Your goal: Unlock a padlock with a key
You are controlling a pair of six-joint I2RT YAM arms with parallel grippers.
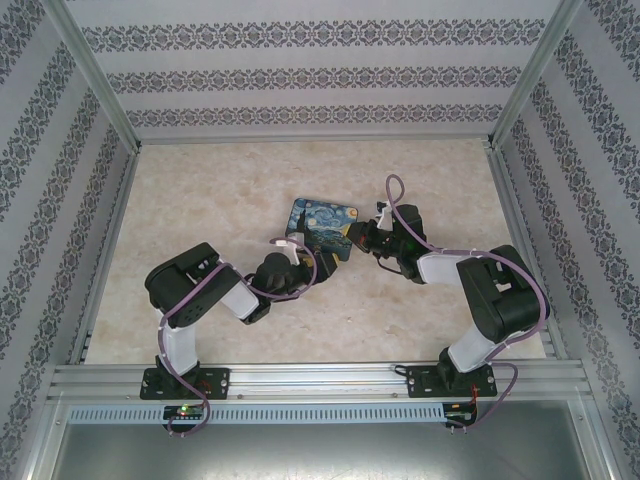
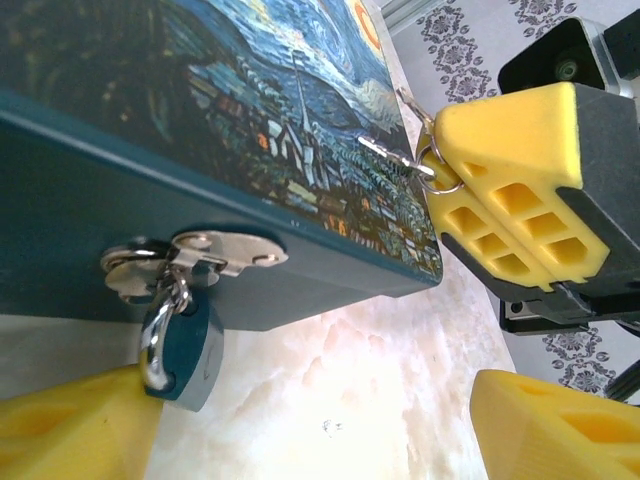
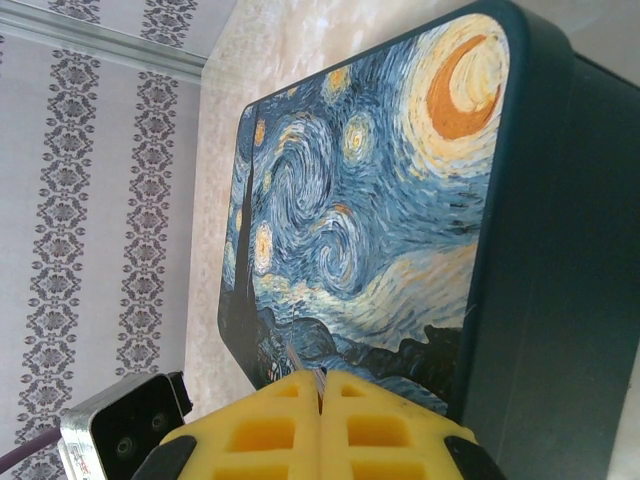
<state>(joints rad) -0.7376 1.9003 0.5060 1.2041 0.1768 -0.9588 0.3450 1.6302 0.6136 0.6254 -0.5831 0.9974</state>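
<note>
Top external view: the painted box (image 1: 322,226) lies on the counter (image 1: 200,200) between the two arms. The left end effector (image 1: 292,250) sits at the box's near edge. The right end effector (image 1: 362,238) sits at its right edge.

Left wrist view: the left end effector's fingers (image 2: 70,430) stand wide apart and hold nothing. The padlock (image 2: 185,350), teal-bodied with a silvery shackle, hangs from a hasp (image 2: 215,250) on the box's teal side. It is just ahead of one finger, touching or nearly so. Further ahead, the right end effector is clamped on the key (image 2: 388,152), whose silvery shaft projects from the fingertips over the lid's edge.

Right wrist view: the pads are pressed together with a thin silvery sliver pinched between them. The painted lid lies directly ahead of the tips.
</note>
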